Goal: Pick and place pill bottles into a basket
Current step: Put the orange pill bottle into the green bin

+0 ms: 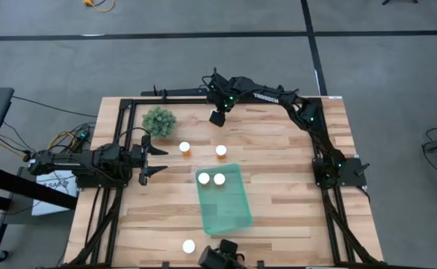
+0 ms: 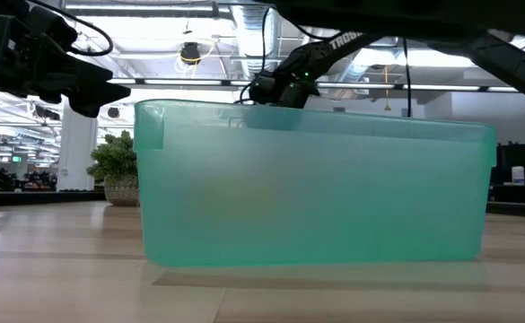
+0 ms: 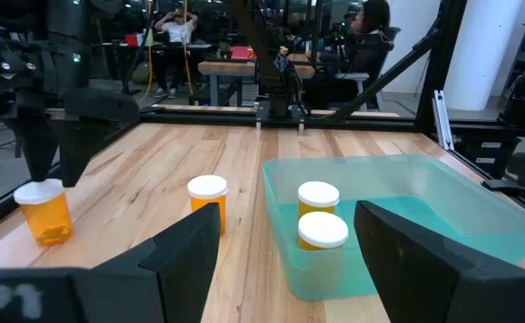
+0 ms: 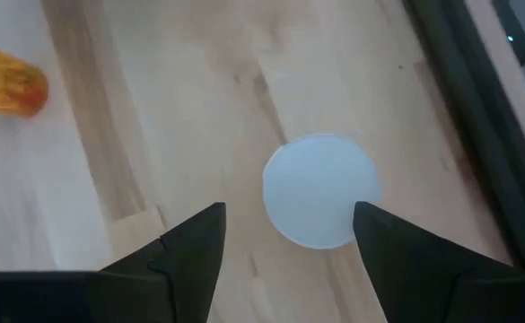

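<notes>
Right wrist view: the right gripper (image 4: 284,238), fingers parted and empty, hangs directly above a white-capped pill bottle (image 4: 320,190) standing on the table (image 4: 181,108).

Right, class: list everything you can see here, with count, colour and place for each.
orange pill bottles with round white caps: five seen from above; two in the tray, two between plant and tray, one near the front edge
translucent teal rectangular plastic tray: one, table centre
small bushy green plant: one, back left
light wooden table: one
left gripper: dark, open, empty, left of the tray
right gripper: dark, open, above a white cap
</notes>
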Motion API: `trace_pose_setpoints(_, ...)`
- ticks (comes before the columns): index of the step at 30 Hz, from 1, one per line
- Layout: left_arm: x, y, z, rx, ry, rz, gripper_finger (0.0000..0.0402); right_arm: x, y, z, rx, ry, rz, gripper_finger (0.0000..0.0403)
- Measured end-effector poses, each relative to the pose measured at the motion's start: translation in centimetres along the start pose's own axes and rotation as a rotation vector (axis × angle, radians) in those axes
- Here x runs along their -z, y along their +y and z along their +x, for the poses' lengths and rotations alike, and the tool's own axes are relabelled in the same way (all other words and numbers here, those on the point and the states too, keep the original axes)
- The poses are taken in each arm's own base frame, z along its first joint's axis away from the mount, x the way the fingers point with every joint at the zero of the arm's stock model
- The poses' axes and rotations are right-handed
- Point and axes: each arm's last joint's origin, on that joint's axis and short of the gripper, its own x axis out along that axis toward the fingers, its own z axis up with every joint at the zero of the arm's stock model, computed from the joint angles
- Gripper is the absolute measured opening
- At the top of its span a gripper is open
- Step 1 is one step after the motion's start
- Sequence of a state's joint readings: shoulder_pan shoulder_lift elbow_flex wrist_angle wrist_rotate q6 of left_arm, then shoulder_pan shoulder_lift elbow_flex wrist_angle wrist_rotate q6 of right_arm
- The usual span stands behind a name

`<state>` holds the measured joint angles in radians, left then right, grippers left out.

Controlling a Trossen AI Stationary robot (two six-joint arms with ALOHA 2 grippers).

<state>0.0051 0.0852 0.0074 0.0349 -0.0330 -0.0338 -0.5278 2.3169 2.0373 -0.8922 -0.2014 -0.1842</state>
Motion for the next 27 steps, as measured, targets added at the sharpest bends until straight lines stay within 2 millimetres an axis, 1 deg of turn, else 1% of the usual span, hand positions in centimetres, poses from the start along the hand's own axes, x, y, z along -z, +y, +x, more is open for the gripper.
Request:
trace_pose_setpoints(10, 0.0, 0.0, 0.0, 0.0, -0.001, 0.0, 0.0248, 0.0, -0.2, 0.3, 0.075, 0.007, -0.013, 0.024)
trace_pose_setpoints(13, 0.0, 0.0, 0.0, 0.0, -0.001, 0.0, 0.0248, -0.7, -0.1, -0.5, 0.081, -0.018, -0.035, 0.024)
trace_pose_setpoints(20, 0.0, 0.0, 0.0, 0.0, -0.001, 0.0, 0.0248, -2.9, 1.1, -3.1, 0.112, -0.115, -0.076, 0.0242)
trace_pose_setpoints(23, 0.0, 0.0, 0.0, 0.0, 0.0, 0.0, 0.0248, -2.9, 1.2, -3.5, 0.108, -0.1, -0.069, 0.0251)
trace_pose_setpoints(27, 0.0, 0.0, 0.0, 0.0, 0.0, 0.0, 0.0248, -2.5, 1.4, -3.4, 0.1, -0.051, -0.063, 0.0278)
